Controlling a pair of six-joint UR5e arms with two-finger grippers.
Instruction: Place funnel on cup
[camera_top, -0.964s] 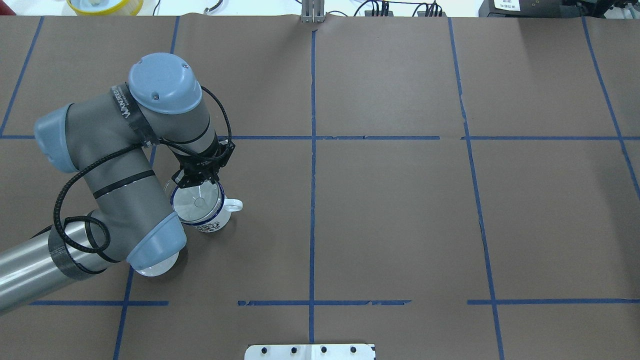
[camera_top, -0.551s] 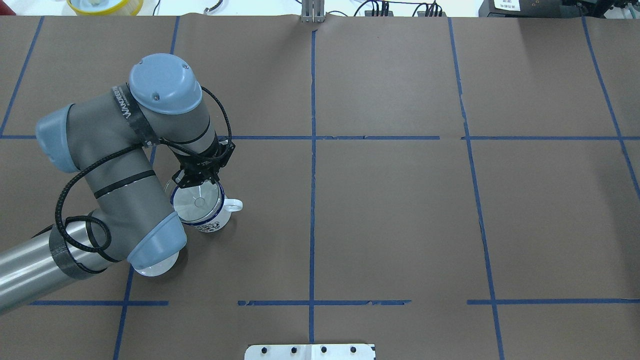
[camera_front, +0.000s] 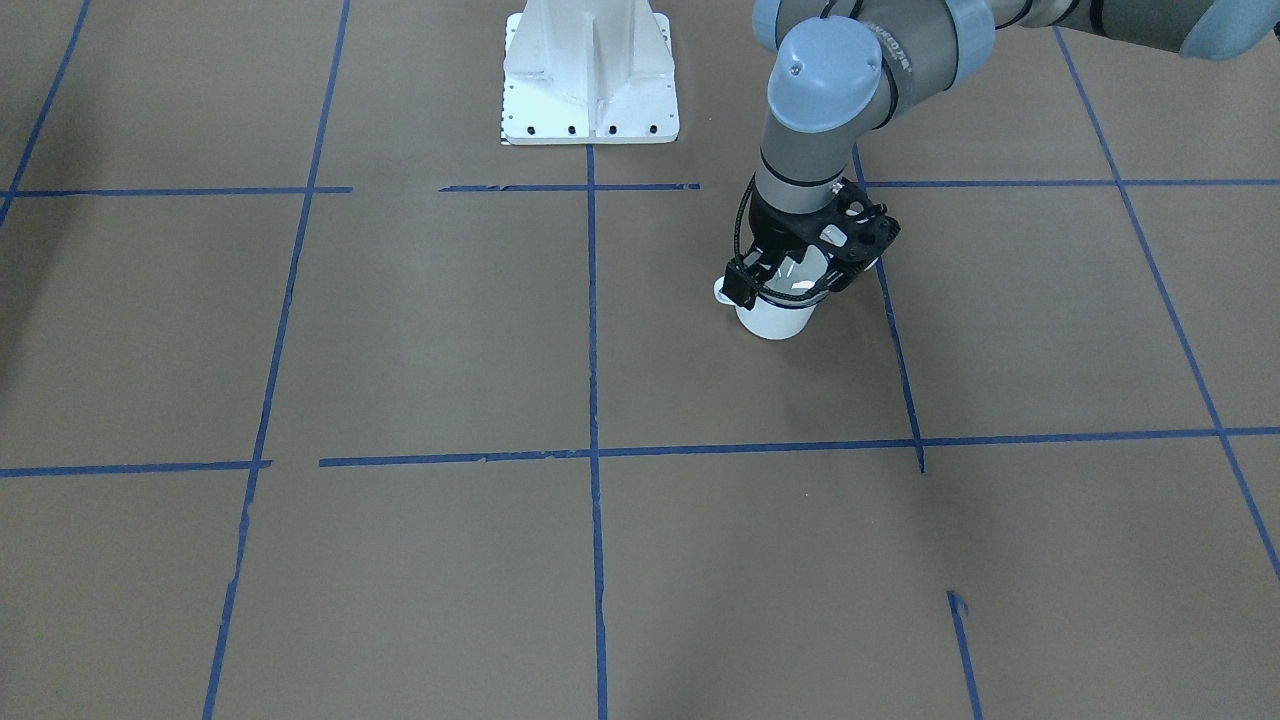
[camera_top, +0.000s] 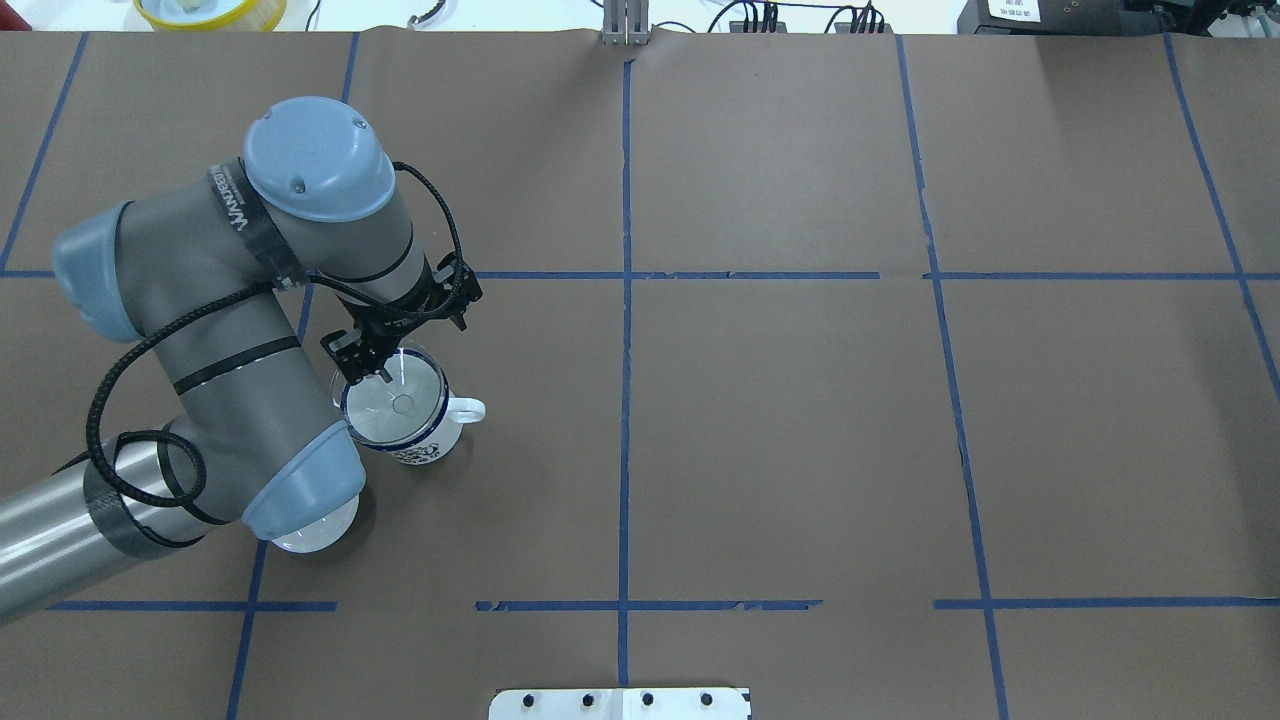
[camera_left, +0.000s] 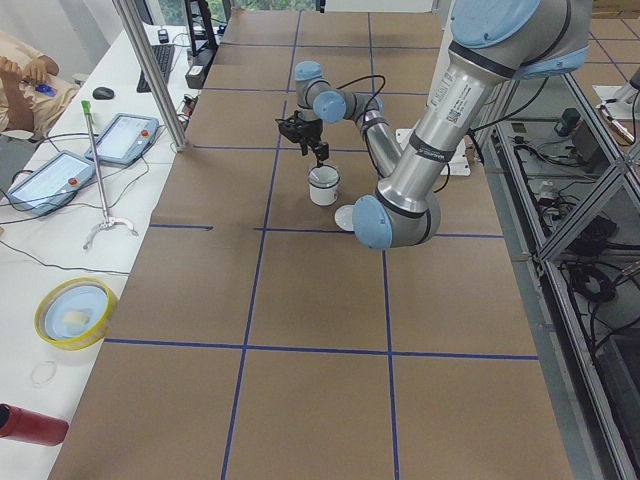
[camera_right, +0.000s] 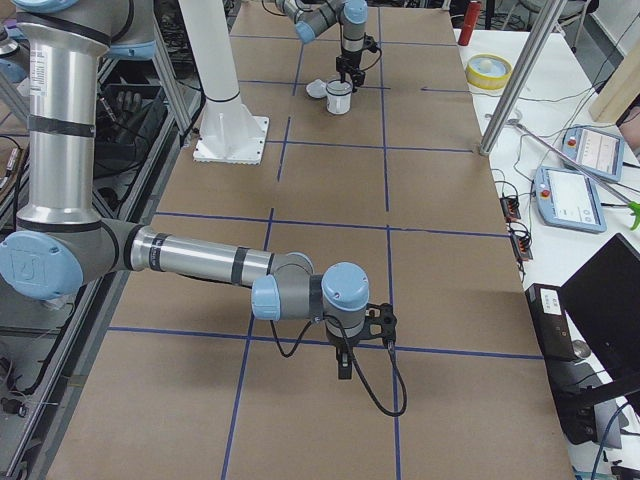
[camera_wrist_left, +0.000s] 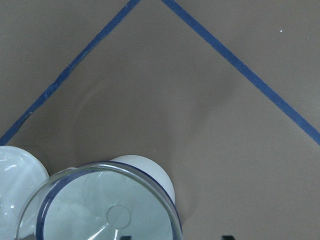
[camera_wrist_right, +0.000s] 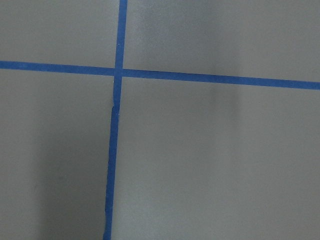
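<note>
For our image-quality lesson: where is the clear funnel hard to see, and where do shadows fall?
Overhead exterior: the funnel shows as pale glints inside the blue-rimmed cup. Left wrist-mounted: the funnel is cut off at the bottom edge, a soft shadow on the paper beyond it. Right wrist-mounted: blurred shadow bands cross the tape.

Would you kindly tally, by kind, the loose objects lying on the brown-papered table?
funnel: 1
cup: 1
round white lid, partly hidden under the arm: 1
Total: 3
</note>
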